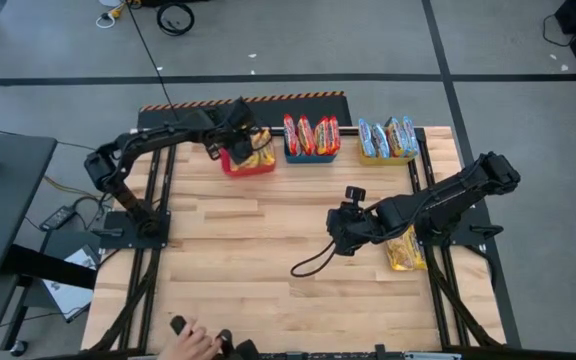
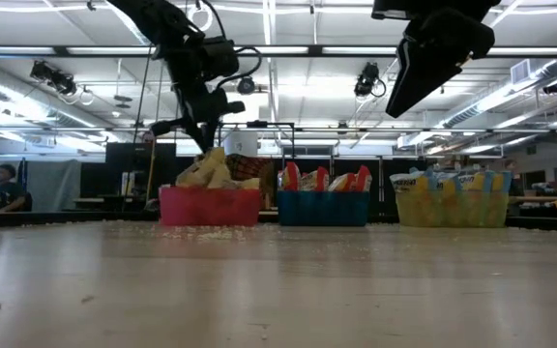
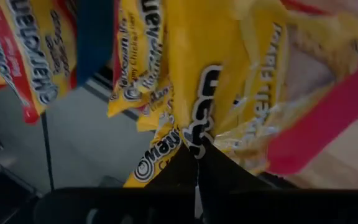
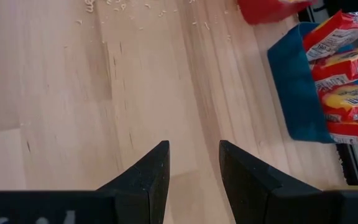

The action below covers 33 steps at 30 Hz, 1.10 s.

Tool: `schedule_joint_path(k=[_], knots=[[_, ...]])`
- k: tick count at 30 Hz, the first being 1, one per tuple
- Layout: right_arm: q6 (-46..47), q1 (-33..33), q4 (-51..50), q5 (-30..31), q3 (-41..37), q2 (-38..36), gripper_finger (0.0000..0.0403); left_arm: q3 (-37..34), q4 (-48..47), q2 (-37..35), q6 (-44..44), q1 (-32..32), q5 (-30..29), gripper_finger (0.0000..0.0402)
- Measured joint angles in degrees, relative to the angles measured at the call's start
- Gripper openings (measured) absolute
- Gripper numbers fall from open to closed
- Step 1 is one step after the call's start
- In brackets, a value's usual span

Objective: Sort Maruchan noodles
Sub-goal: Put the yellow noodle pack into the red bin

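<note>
— Where's the packet?
— My left gripper (image 3: 197, 152) pinches a yellow Maruchan packet (image 3: 216, 81) by its edge, long axis hanging down into the red bin (image 1: 248, 165).
— Right gripper (image 4: 193, 165)?
— Fingers parted, holding nothing, above bare table (image 4: 73, 93).

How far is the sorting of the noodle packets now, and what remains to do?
Mostly done: red packets stand in the blue bin, blue-silver packets in the yellow bin, yellow packets in the red bin. In hand: the left tool is shut on a yellow packet over the red bin. Left: one yellow packet lies at the table's right edge, under the right arm, whose tool is open and empty.
</note>
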Motion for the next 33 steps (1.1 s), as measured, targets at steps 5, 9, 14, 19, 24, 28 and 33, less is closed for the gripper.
schedule_joint_path(k=[5,9,14,19,24,28,33], knots=[[1.06,0.42,0.0,0.02,0.0,0.0,0.0144,0.0,-2.58,0.0,-4.28,0.66,0.84,0.0005],[1.31,0.94,0.02,0.41,0.0,0.0,0.0144,-0.02,-4.98,-0.02,-6.2,0.92,1.17,0.0005],[0.96,1.01,-0.04,2.69,0.0,0.0,0.0144,-0.02,-6.54,-0.02,-6.85,0.21,3.31,0.0005],[0.81,1.04,-0.11,2.77,0.0,0.0,0.0144,-3.47,-5.41,-0.07,-6.84,0.26,2.61,0.0005],[0.53,1.02,-0.17,2.99,0.0,0.0,0.0144,-10.53,-1.23,-1.31,-5.35,-0.16,-1.93,0.0011],[-0.32,0.84,-0.17,4.73,0.0,0.0,0.0145,-12.17,-0.88,-4.46,-8.54,-1.16,-2.62,0.0046],[-1.46,-0.86,-0.02,7.78,0.0,0.0,0.0145,-11.76,-3.82,-8.84,-15.25,-3.55,-2.39,0.011]])
